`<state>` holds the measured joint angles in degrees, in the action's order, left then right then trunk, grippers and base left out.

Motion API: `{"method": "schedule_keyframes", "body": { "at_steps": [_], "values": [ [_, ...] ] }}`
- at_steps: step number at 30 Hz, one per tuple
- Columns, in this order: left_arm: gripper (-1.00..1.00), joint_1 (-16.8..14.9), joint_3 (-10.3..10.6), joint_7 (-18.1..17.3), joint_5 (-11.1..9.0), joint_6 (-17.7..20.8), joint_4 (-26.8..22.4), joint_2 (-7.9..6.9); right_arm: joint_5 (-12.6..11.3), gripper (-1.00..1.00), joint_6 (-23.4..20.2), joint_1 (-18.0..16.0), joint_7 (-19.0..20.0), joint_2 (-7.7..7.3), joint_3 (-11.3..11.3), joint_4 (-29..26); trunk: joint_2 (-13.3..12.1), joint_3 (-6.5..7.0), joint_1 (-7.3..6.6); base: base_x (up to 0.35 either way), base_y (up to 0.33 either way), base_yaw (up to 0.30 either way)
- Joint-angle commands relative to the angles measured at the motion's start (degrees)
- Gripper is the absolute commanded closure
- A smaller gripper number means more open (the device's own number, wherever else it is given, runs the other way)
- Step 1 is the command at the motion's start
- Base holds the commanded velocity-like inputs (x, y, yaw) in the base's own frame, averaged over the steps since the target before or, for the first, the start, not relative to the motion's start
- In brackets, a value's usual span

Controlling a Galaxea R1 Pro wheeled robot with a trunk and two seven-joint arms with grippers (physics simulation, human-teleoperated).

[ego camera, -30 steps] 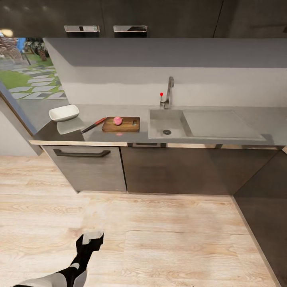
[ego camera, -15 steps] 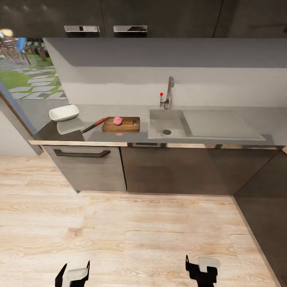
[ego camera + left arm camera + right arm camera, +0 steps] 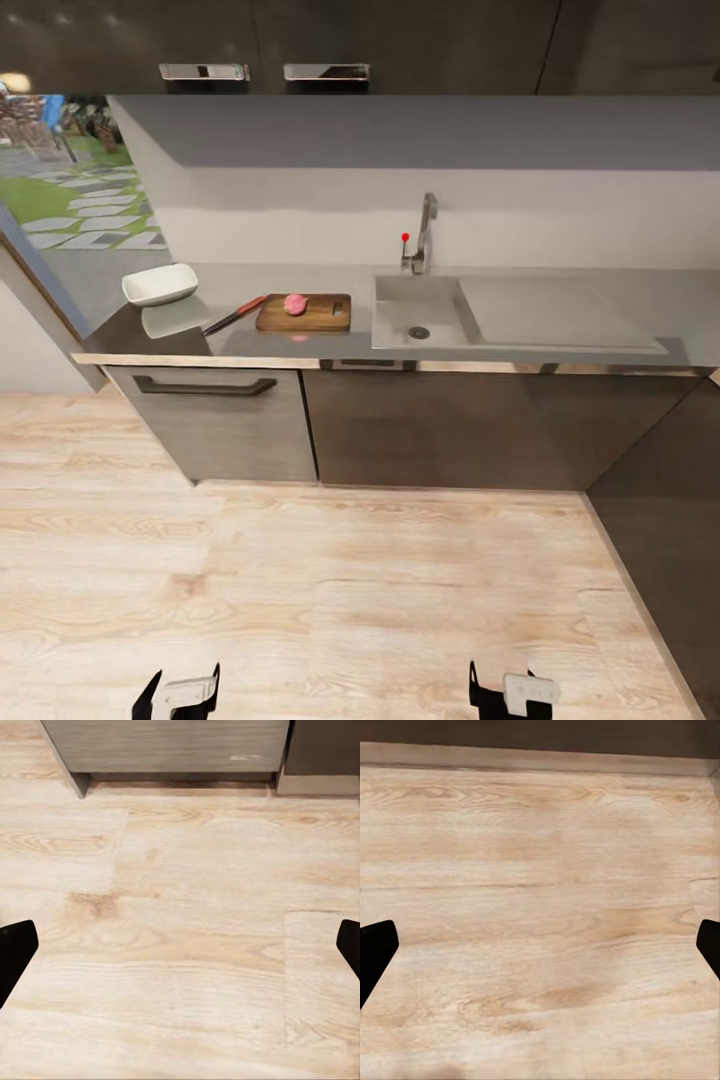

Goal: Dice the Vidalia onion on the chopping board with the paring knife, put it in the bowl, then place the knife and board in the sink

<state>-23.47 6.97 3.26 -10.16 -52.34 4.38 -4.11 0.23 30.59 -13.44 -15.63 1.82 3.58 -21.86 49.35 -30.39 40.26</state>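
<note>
Pale wood-plank flooring (image 3: pixel 330 600) fills the lower half of the head view, and dark grey cabinets (image 3: pixel 400 420) run across the middle under a glossy grey steel countertop (image 3: pixel 250 335). Right of centre, the sink (image 3: pixel 415 318) is a rectangular steel basin with a round drain and a flat drainboard stretching toward the right edge; a chrome angular faucet (image 3: pixel 426 225) with a red-knobbed lever (image 3: pixel 404 238) stands behind it. Just left of the sink lies the chopping board (image 3: pixel 318 315), brown wood with rounded corners and a slot handle at its right end. On the board's left part sits the onion (image 3: pixel 295 303), a small pinkish rounded lump, seemingly whole. The paring knife (image 3: pixel 236 313) lies slanted on the counter, touching or just beside the board's left edge, red-orange handle toward the board, dark blade pointing lower left. Farther left, near the window, stands the bowl (image 3: pixel 160 283), white, glossy and square-rimmed.

At the bottom edge, the left gripper (image 3: pixel 180 692) and right gripper (image 3: pixel 508 690) hang over the floor, well apart from the counter. Both wrist views show their dark fingertips spread wide with nothing between them.
</note>
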Motion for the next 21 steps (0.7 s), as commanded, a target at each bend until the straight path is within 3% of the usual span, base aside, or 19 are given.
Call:
{"method": "schedule_keyframes", "body": {
  "at_steps": [1,9,17,21],
  "values": [
    [-1.00,-0.1,0.5,0.3,-0.1,0.2,0.2,-0.11,0.0,-1.00,0.2,-0.1,-0.5,0.00,0.4,0.3,0.0,-0.05,0.02,0.206,0.000,0.000],
    [-1.00,-0.1,0.5,0.3,-0.1,0.7,0.2,-0.27,0.0,-1.00,0.3,0.0,-0.5,0.02,0.4,0.6,0.0,-0.05,0.02,0.272,0.059,0.000],
    [-1.00,-0.1,0.5,0.3,-0.1,0.8,0.2,-0.50,0.0,-1.00,0.5,0.0,-0.7,0.20,0.2,0.6,0.0,-0.05,0.02,0.259,0.192,0.011],
    [-1.00,-0.1,0.5,0.3,-0.1,0.8,0.2,-0.54,-0.1,-1.00,0.4,-0.1,-0.8,0.33,0.1,0.6,0.0,-0.05,0.02,0.171,0.247,0.167]
  ]
}}
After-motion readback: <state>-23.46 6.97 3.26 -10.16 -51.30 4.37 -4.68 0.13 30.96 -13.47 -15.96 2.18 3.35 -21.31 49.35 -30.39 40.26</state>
